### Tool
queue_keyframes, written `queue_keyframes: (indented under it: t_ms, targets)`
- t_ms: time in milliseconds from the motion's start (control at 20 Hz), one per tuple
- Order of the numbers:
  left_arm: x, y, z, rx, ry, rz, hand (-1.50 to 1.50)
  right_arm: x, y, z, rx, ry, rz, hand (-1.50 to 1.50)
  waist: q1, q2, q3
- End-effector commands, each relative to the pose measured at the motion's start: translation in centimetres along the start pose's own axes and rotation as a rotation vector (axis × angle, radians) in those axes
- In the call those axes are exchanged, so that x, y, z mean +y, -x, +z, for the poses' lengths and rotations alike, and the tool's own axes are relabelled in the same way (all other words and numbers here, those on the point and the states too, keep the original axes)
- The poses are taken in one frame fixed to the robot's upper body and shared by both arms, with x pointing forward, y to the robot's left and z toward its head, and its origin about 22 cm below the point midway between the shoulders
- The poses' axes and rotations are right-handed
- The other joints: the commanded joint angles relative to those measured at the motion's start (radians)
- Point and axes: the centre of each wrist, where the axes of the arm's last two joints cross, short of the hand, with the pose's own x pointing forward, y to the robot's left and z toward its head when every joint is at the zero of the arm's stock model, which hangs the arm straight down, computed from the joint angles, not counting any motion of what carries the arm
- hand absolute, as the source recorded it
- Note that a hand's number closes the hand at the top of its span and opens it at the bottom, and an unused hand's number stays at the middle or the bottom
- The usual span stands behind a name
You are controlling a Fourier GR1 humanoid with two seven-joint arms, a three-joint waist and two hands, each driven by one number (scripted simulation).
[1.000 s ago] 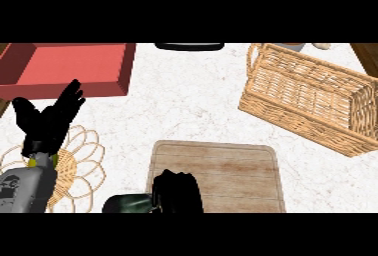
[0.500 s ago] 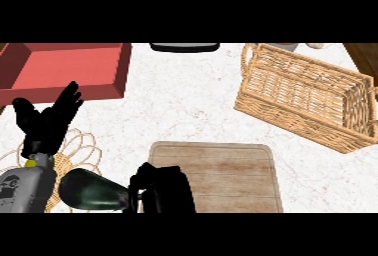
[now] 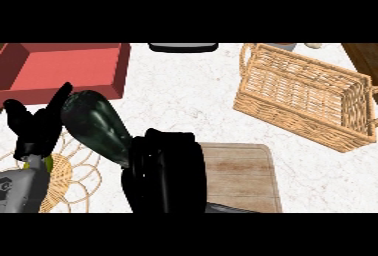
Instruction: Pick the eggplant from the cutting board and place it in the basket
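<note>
We're mid-carry: right hand [image 3: 164, 172] has its fingers curled round the lower end of the eggplant [image 3: 94, 124], which tilts up-left and looks clear of the cutting board [image 3: 240, 172], though the hand hides the contact. Next we need a swing right to the basket [image 3: 295, 122], well apart, then release inside. Left hand [image 3: 33, 132] rests open at the left edge.

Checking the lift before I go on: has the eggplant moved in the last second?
Yes. The eggplant, held by the right robot hand, has gone up the view, from the cutting board's lower left corner toward the red tray.
</note>
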Motion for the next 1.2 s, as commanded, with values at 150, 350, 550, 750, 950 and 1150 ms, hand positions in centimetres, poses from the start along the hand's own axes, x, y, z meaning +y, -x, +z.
queue_keyframes:
  t_ms: [150,350,550,750,950,1150]
  targets:
    - [-1.3,0.5,0.8,-0.015,-0.004,0.008,0.00,-3.7,-3.8,-4.5,0.198,0.123,0.056,1.50,0.006,-0.001,0.000]
    - [0.1,0.1,0.7,-0.005,-0.004,-0.002,0.00,-4.5,-4.2,-7.8,0.222,0.215,0.064,1.50,0.006,0.005,0.000]
    - [-1.4,-0.7,0.6,-0.003,0.002,0.005,0.00,-5.2,-2.4,-11.1,0.261,0.247,0.153,1.50,-0.003,0.007,0.001]
    - [-1.8,-0.2,0.7,-0.013,-0.011,0.011,0.00,-6.6,-0.7,-13.3,0.318,0.322,0.223,1.50,-0.008,0.007,0.001]
    - [0.6,0.5,0.4,-0.014,-0.022,0.005,0.00,-8.7,1.4,-14.6,0.364,0.351,0.262,1.50,-0.013,0.009,0.001]
    - [-0.8,-0.2,0.8,-0.010,-0.015,-0.006,0.00,-10.4,5.8,-14.7,0.360,0.363,0.276,1.50,-0.009,0.009,0.002]
